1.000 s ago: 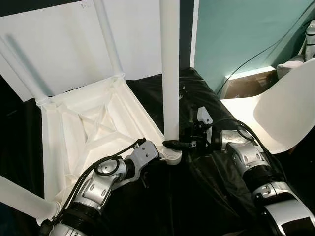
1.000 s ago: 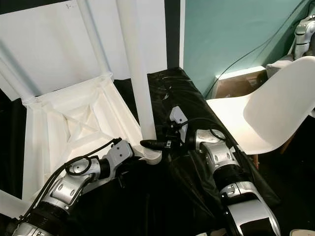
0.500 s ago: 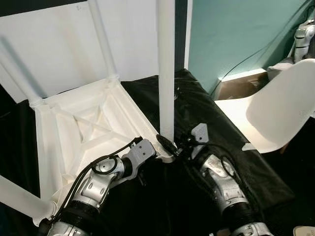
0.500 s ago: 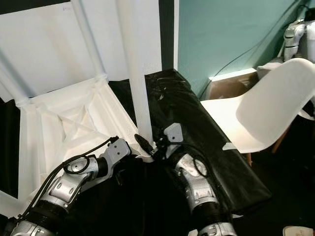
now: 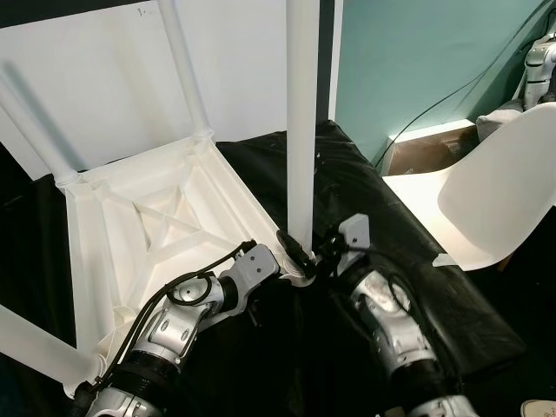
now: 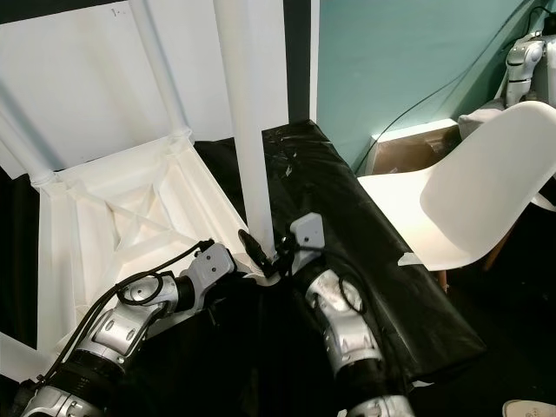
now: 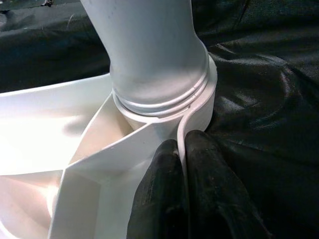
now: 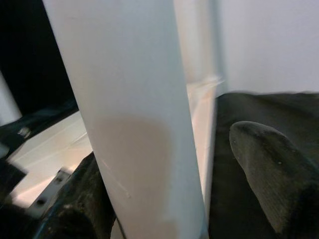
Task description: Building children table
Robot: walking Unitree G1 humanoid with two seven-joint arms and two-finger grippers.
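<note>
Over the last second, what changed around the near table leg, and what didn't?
The right arm swung in from the chair side: right gripper now reaches up at the leg's base, its fingers open either side of the leg. Left gripper stays shut on the table corner rim by the socket. Leg remains upright; chair unmoved.

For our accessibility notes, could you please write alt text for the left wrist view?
A white table leg stands screwed into the corner socket of an upturned white table, with the left gripper pinching the socket's thin rim. Black cloth lies beneath.
</note>
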